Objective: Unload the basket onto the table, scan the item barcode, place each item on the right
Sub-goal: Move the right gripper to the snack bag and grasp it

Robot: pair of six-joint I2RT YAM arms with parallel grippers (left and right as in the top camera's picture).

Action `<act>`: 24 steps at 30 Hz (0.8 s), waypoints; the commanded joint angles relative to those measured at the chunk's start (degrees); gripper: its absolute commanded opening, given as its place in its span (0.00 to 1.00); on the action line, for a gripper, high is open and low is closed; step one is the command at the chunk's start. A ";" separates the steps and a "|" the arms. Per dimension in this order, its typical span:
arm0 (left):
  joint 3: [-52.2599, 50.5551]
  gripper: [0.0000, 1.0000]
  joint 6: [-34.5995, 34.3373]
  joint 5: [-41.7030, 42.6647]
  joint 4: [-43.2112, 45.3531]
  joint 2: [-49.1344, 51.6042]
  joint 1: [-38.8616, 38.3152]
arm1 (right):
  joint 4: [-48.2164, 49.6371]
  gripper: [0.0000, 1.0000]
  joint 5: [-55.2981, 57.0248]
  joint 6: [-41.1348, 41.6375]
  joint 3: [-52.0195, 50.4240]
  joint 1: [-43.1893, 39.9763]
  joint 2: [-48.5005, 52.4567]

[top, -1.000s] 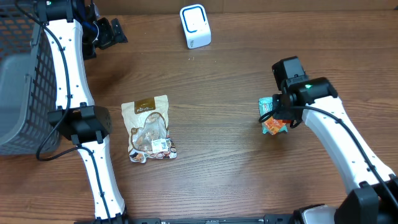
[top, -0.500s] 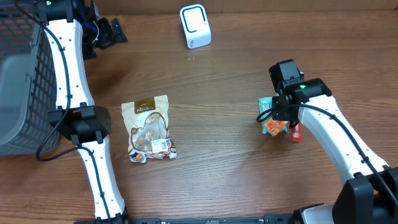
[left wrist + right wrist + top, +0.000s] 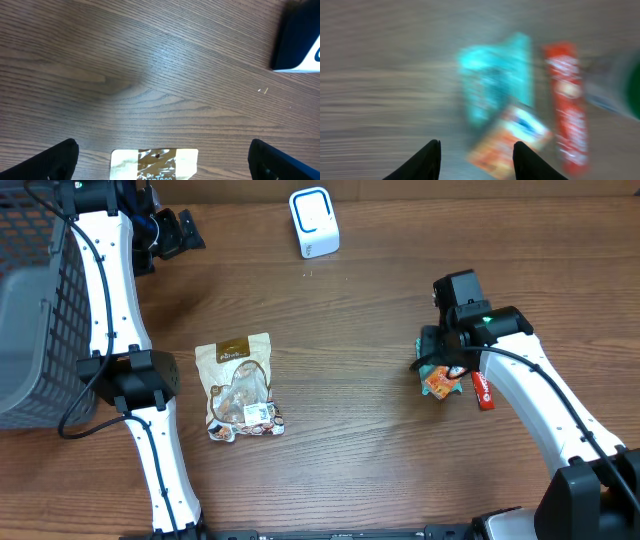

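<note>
A mock checkout bench: white scanner (image 3: 314, 222), mesh basket (image 3: 35, 270) and snack bag (image 3: 238, 385) on a wood table (image 3: 350, 450).

1. Bare wooden counter (image 3: 350, 410) lies open between the beige snack pouch (image 3: 238, 385) and the teal-and-orange packet (image 3: 438, 385), with the red stick pack (image 3: 482, 391) just beside it.
2. A white-and-blue box scanner (image 3: 314, 222) stands apart at the far edge.
3. A grey mesh basket (image 3: 30, 330) and the white left arm (image 3: 110, 280) wall the left side.

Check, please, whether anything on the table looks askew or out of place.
Only the small heap on the right: the orange packet lies skewed against the teal packet, the red stick loose beside them. Nothing looks spilled.
</note>
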 commanded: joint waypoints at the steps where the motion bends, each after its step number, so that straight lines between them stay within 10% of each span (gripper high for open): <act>1: 1.01 1.00 0.22 -0.15 0.02 -0.39 -0.09 | 6.95 0.46 -22.12 10.29 0.02 0.57 -0.15; 14: 1.01 1.00 0.22 -0.15 0.02 -0.39 -0.09 | 33.40 0.43 -19.80 11.58 0.92 24.20 3.69; 24: 1.01 1.00 0.22 -0.15 0.02 -0.39 -0.09 | 35.98 0.62 -11.43 0.94 10.08 36.94 16.83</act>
